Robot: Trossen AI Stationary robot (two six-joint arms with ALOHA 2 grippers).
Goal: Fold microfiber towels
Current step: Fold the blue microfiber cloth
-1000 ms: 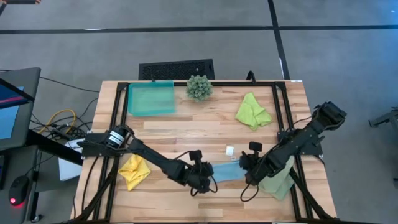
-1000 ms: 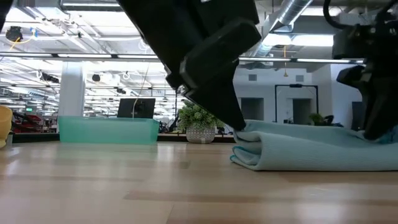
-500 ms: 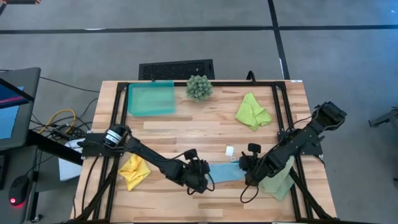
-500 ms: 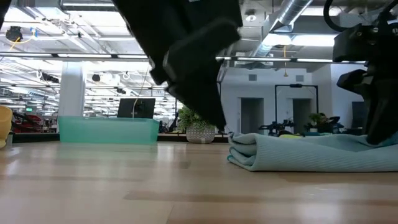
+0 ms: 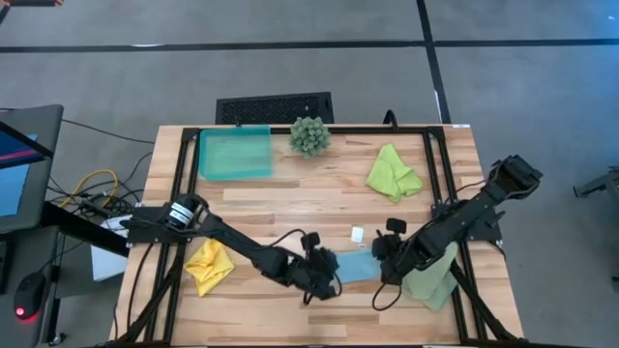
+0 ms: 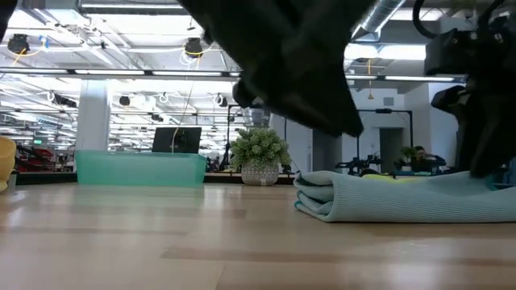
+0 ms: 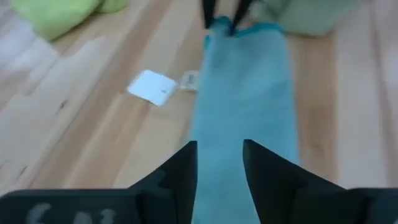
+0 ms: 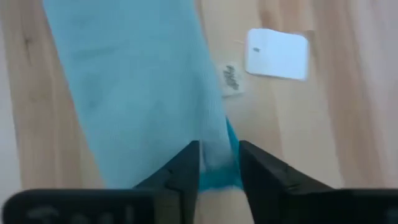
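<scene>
In the front half of the table (image 5: 290, 203), my left gripper (image 7: 219, 163) hangs over one end of the light blue towel (image 5: 354, 268), fingers apart with a narrow gap, blue cloth showing between them but nothing pinched. From table height that end of the towel (image 6: 403, 197) lies doubled over in a soft rounded fold on the wood.

At the other end, my right gripper (image 8: 217, 163) is open at the towel's darker hem, fingers (image 8: 185, 165) apart with the cloth showing between them. A small white tag (image 8: 277, 53) lies on the wood just beside the towel.

Just past my right gripper, the pale sage towel (image 5: 432, 283) sits bunched by the table's right edge. Over on the left, the yellow towel (image 5: 207, 266) lies crumpled, well apart from both grippers.

Farther back, the lime green towel (image 5: 394, 173) rests in a heap on the right. At the far edge stand the teal tray (image 5: 235, 153) and the spiky green plant (image 5: 309, 136), side by side.
</scene>
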